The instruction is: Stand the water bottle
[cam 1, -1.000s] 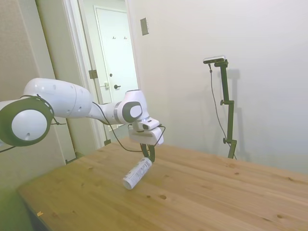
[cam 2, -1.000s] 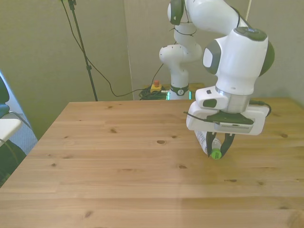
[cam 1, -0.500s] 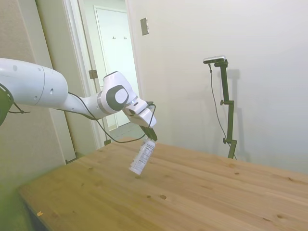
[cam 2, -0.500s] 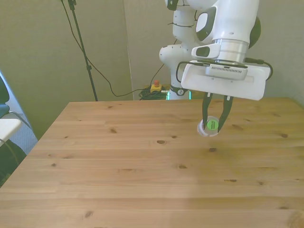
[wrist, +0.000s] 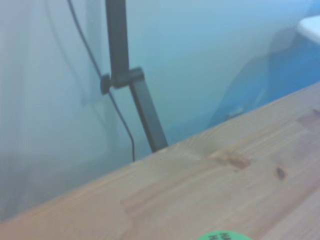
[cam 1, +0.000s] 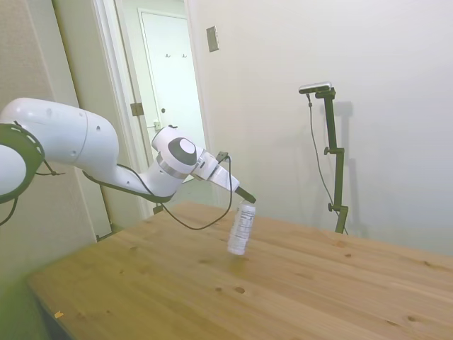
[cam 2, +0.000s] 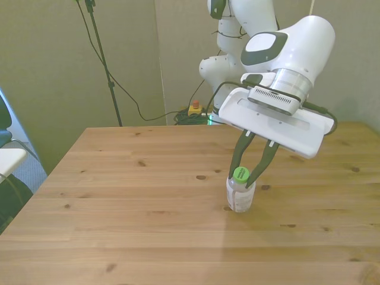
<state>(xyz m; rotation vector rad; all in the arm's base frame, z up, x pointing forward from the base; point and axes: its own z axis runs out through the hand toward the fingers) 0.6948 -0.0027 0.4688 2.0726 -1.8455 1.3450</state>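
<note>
The water bottle (cam 2: 240, 196), clear with a white label, stands nearly upright with its base at the wooden table (cam 2: 130, 196), a little right of the table's middle in the front view. Its green cap (cam 2: 240, 174) points up. My gripper (cam 2: 243, 179) reaches down at a slant and is shut on the bottle at the cap end, one dark finger on each side. In the side view the bottle (cam 1: 241, 228) leans slightly, held at its top by the gripper (cam 1: 248, 200). The wrist view catches only a sliver of the green cap (wrist: 220, 236) over the table boards.
A red emergency button (cam 2: 194, 108) and cables lie by the robot's base beyond the table's far edge. A blue-and-white object (cam 2: 7, 148) sits off the front view's left. In the side view a door (cam 1: 166, 85) stands behind the arm.
The bottle lay on its side on the table in the gripper; now it has been tilted up nearly upright, shifted toward the front view's left. The wrist has tilted over.
</note>
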